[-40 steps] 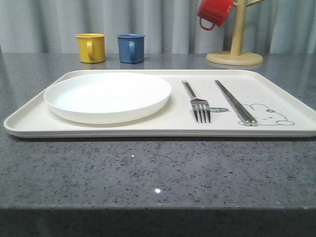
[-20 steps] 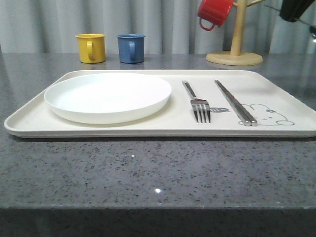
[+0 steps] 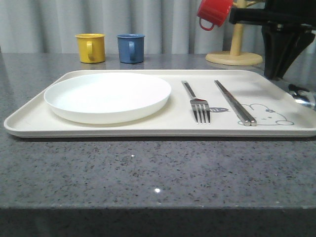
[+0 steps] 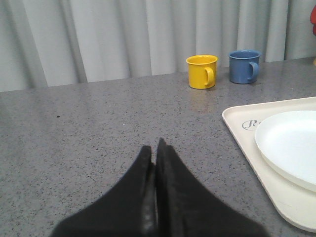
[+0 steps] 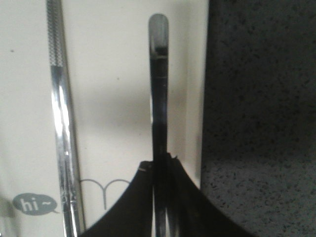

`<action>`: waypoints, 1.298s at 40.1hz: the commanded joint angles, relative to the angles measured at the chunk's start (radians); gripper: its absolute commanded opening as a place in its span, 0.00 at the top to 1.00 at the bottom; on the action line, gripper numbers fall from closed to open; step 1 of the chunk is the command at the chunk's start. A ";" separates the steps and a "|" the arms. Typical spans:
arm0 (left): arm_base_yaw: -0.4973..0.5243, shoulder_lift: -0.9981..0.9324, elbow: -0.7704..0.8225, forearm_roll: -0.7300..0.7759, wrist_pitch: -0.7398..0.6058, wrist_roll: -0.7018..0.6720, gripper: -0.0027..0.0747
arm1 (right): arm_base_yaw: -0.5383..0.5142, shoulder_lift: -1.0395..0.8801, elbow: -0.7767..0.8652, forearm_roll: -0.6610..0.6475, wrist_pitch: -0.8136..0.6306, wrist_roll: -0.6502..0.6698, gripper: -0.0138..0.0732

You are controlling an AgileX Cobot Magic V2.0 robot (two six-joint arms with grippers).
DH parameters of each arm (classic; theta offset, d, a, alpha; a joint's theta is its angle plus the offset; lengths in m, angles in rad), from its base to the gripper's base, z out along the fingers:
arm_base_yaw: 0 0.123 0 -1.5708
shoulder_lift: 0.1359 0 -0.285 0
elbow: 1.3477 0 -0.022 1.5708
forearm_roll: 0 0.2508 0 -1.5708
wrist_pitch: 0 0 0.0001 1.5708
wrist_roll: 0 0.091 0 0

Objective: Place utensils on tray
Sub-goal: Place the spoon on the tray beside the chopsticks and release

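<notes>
The cream tray [image 3: 148,126] holds a silver fork [image 3: 198,102] and a pair of flat metal chopsticks [image 3: 236,102] right of the fork. My right gripper [image 3: 274,74] hangs over the tray's right end, shut on the handle of the long spoon [image 5: 158,74]. The spoon's bowl [image 3: 302,96] gleams low at the tray's right rim. In the right wrist view the gripper [image 5: 159,160] clamps the handle, which runs beside the chopsticks [image 5: 61,123] over the tray floor [image 5: 113,74]. My left gripper [image 4: 154,148] is shut and empty above the bare table, left of the tray's corner [image 4: 237,116].
A round white plate [image 3: 107,96] fills the tray's left half. A yellow mug [image 3: 91,47] and a blue mug [image 3: 131,47] stand behind the tray. A red mug [image 3: 214,12] hangs on a wooden mug tree [image 3: 236,49] at the back right. Grey stone table [image 3: 148,173].
My right arm has come into the front view from the upper right and dropped toward the tray's right end, bringing the spoon with it. Fork, chopsticks and plate have not moved.
</notes>
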 commanded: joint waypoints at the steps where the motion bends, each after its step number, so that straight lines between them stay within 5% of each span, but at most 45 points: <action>1: 0.001 0.011 -0.027 -0.010 -0.082 -0.007 0.99 | -0.001 -0.033 -0.016 -0.006 0.038 0.010 0.85; 15: 0.001 0.011 -0.027 -0.010 -0.082 -0.007 0.99 | -0.001 0.017 -0.016 0.002 -0.007 0.013 0.82; 34: 0.001 0.011 -0.027 -0.010 -0.082 -0.007 0.99 | -0.001 -0.038 -0.071 0.000 -0.050 0.013 0.42; 45: 0.001 0.011 -0.027 -0.010 -0.082 -0.007 0.99 | -0.001 -0.176 -0.170 -0.012 -0.049 -0.016 0.46; 52: 0.001 0.011 -0.027 -0.010 -0.082 -0.007 0.99 | -0.001 -0.274 -0.164 -0.018 -0.037 -0.104 0.70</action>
